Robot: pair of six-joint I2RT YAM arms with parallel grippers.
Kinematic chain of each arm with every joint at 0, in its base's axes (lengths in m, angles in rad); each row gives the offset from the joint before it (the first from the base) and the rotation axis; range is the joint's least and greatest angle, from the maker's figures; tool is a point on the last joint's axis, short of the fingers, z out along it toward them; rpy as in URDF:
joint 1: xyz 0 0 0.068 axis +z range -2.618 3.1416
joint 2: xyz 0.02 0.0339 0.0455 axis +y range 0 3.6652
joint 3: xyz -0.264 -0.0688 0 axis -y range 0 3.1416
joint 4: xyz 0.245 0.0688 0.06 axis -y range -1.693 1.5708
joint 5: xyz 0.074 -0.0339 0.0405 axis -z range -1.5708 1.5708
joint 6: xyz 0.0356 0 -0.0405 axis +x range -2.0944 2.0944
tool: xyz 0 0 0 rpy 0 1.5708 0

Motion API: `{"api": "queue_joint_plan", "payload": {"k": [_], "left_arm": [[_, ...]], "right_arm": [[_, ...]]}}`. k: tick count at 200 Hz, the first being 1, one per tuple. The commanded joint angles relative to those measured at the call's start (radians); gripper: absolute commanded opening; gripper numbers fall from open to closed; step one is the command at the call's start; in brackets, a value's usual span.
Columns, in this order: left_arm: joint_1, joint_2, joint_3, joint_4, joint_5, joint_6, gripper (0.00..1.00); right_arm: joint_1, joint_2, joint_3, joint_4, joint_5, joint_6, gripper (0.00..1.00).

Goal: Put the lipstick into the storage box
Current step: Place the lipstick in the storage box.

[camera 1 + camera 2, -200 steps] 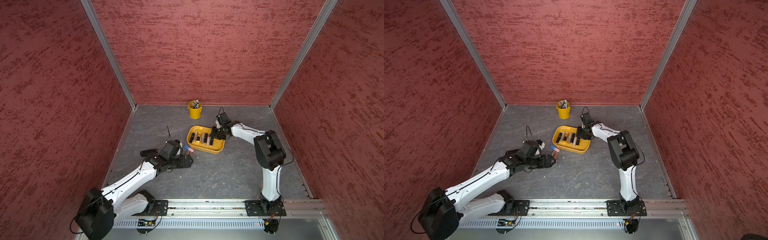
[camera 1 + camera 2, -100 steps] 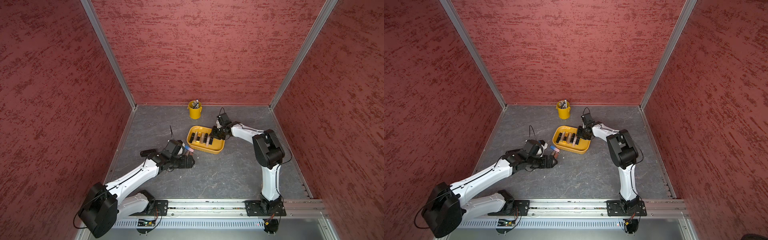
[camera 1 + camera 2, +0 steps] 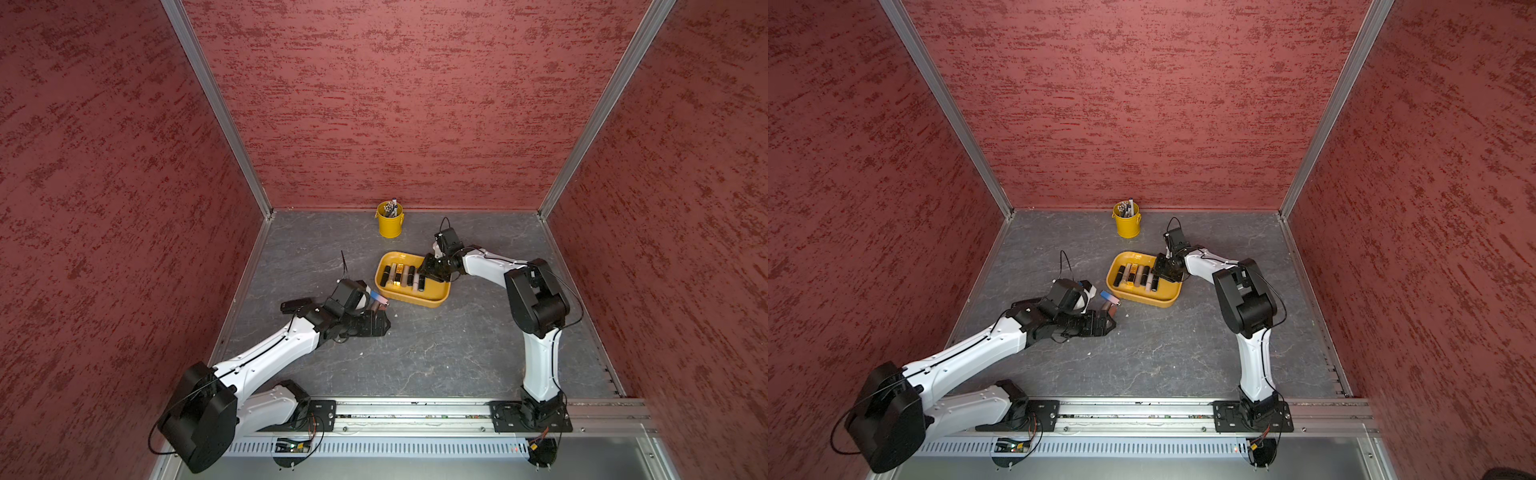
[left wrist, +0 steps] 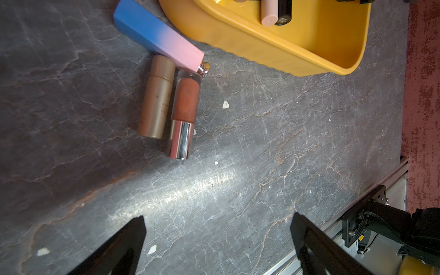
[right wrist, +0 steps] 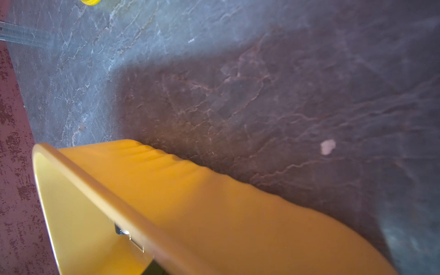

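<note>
The storage box (image 3: 415, 300) is a shallow yellow-orange tray with rounded corners and ribbed sides. It sits in the middle of the gray surface (image 3: 415, 353), somewhat nearer the back edge. Inside it, a row of lipsticks (image 3: 401, 275) lies side by side: three black tubes, three pale pink or beige ones, and one gold.

Three others lie on the surface just beside the box's front left corner. They are a square blue-to-pink tube (image 4: 158, 35), a matte tan tube (image 4: 156, 97), and a clear tube (image 4: 184, 104) with red-brown fill and a shiny silver cap. The tan and clear tubes lie side by side with their ends up against the blue-to-pink one.

The left gripper (image 4: 217, 245) hangs near these three, its jaws spread wide with only bare surface between them. The right gripper (image 3: 428, 272) is low over the box at the right end of the row. Whether its jaws are spread or pinching something cannot be told. A yellow bucket (image 3: 390, 224) stands by the back edge.
</note>
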Motion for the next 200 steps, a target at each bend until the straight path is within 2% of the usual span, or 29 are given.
{"api": "queue_joint_plan", "payload": {"k": [1,59,96,168,200], "left_arm": [[-0.004,0.000,0.025,0.008,0.004,0.011,1.00],[-0.005,-0.010,0.038,-0.011,-0.037,-0.002,1.00],[-0.009,0.024,0.065,-0.016,-0.032,0.018,1.00],[-0.018,0.215,0.156,0.008,-0.056,0.069,1.00],[-0.022,0.307,0.217,0.003,-0.066,0.094,0.93]], "right_arm": [[-0.014,-0.010,-0.015,0.013,-0.008,-0.002,0.42],[-0.015,-0.134,-0.015,-0.017,-0.002,-0.036,0.43],[-0.002,-0.291,-0.070,-0.028,0.003,-0.063,0.43],[0.009,-0.611,-0.310,-0.078,0.005,-0.094,0.43],[0.009,-0.737,-0.395,-0.121,0.032,-0.113,0.43]]}}
